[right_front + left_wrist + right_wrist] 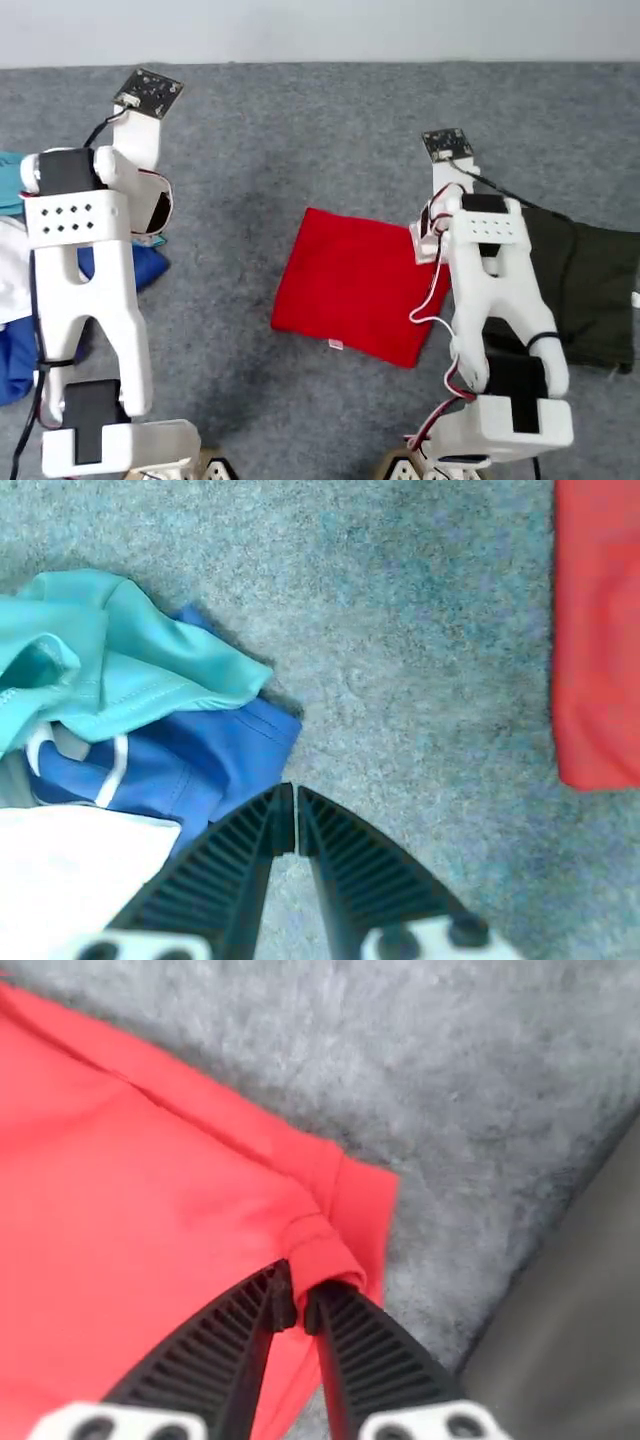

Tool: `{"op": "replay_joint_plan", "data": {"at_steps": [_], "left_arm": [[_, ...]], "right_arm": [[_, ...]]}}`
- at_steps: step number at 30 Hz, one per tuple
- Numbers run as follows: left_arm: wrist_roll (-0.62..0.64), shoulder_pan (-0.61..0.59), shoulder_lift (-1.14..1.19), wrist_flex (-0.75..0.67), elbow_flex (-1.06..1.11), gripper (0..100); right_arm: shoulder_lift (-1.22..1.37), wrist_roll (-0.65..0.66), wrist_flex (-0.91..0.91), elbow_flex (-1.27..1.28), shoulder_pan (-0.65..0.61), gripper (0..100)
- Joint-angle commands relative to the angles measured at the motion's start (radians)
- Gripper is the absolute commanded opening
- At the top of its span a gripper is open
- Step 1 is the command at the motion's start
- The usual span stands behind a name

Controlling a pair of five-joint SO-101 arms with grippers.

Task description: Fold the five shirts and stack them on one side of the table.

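While I watch the high feed, the red shirt point(355, 285) lies folded into a rough square in the middle of the grey table point(300, 130), turned slightly askew. My right pincer point(298, 1305) is down at that shirt's right-hand edge, near the far corner, and on the wrist feed I can see its two black jaws drawn together on a small raised pucker of red cloth, so I'm calling that clamped on the hem. Just beyond the corner there's bare table, and then the dark shirt point(585, 285), spread flat by the right edge of the table, partly under the right arm and close beside the red one. Over on the other side, my left pincer point(297, 815) has its jaws together with nothing between them, tips poised over bare table right next to the heap. That heap sits at the table's left edge: a teal shirt point(120, 660) crumpled on top, a blue shirt point(190, 760) under it with one corner poking out toward the pincer, and a white shirt point(60, 880) touching both. All three are rumpled and overlapping. Left arm stands well apart from the red shirt, with open table between them.
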Motion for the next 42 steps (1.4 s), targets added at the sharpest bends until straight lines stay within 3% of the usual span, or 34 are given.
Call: {"op": "replay_joint_plan", "data": {"at_steps": [1, 9, 16, 21, 24, 33, 42], "left_arm": [[0.002, -0.003, -0.043, 0.017, 0.024, 1], [0.002, -0.005, -0.043, 0.017, 0.031, 1], [0.002, -0.006, -0.043, 0.017, 0.031, 1], [0.002, -0.006, -0.043, 0.017, 0.031, 1], [0.002, -0.006, -0.043, 0.017, 0.031, 1], [0.002, -0.006, -0.043, 0.017, 0.033, 1], [0.002, -0.006, -0.043, 0.017, 0.033, 1]], "right_arm": [[-0.012, 0.02, 0.042, -0.126, 0.013, 1.0], [0.013, 0.167, -0.038, -0.187, 0.019, 1.0], [0.194, 0.187, -0.039, -0.318, 0.093, 2.0], [0.228, 0.18, 0.156, -0.468, 0.067, 17.7], [0.228, 0.118, 0.274, -0.529, 0.039, 24.0], [0.239, -0.075, 0.584, -0.621, -0.041, 24.4], [0.41, -0.172, 0.615, -0.628, -0.044, 24.4]]}}
